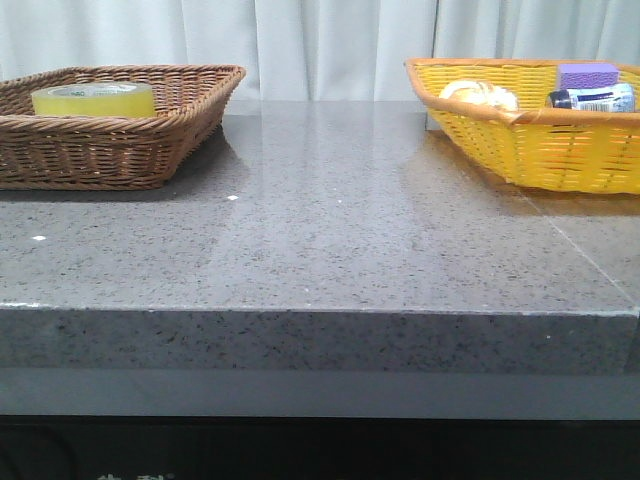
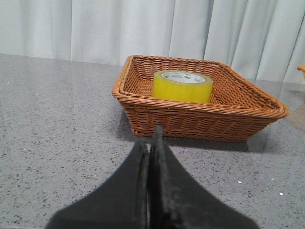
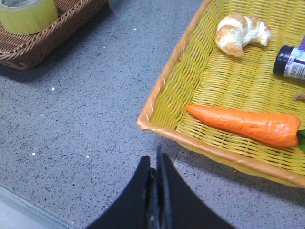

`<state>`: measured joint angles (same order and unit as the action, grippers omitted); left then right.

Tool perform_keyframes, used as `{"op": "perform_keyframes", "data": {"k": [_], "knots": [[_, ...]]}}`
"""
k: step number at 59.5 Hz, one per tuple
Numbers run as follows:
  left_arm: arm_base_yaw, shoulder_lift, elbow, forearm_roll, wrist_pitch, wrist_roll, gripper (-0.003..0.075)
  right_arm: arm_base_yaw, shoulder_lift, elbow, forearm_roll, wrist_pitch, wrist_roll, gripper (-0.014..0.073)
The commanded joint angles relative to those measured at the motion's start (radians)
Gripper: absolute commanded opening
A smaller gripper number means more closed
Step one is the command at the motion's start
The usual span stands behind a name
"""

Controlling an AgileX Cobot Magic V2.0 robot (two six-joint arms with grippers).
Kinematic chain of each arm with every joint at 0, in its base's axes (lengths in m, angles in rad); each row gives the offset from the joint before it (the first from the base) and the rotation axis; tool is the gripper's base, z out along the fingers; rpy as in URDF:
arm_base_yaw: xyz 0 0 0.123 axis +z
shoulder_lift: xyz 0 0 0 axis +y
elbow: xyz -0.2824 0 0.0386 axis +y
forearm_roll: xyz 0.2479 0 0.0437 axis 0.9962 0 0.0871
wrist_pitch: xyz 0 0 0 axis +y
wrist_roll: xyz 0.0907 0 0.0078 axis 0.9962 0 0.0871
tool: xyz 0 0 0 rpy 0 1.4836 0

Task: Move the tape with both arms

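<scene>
The yellow tape lies flat in the brown wicker basket at the table's back left. It also shows in the left wrist view and at the corner of the right wrist view. My left gripper is shut and empty over bare table, short of the brown basket. My right gripper is shut and empty, just outside the yellow basket's near rim. Neither arm shows in the front view.
The yellow basket at the back right holds a croissant, a carrot, a dark bottle and a purple block. The grey stone table runs between the baskets. White curtains hang behind.
</scene>
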<state>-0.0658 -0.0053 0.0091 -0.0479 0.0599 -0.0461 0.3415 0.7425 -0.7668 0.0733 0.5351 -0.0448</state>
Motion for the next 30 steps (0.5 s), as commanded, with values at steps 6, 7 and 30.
{"op": "perform_keyframes", "data": {"k": [6, 7, 30], "knots": [[-0.001, -0.017, 0.039, -0.002, -0.085, -0.017, -0.002, -0.007, -0.005, -0.027, -0.006, -0.072, -0.007, -0.0068], [-0.001, -0.017, 0.039, -0.004, -0.087, -0.017, -0.002, -0.007, -0.005, -0.027, -0.006, -0.072, -0.007, -0.0068], [-0.003, -0.017, 0.039, -0.004, -0.091, -0.017, -0.002, -0.007, -0.005, -0.027, -0.006, -0.072, -0.007, -0.0068]]}}
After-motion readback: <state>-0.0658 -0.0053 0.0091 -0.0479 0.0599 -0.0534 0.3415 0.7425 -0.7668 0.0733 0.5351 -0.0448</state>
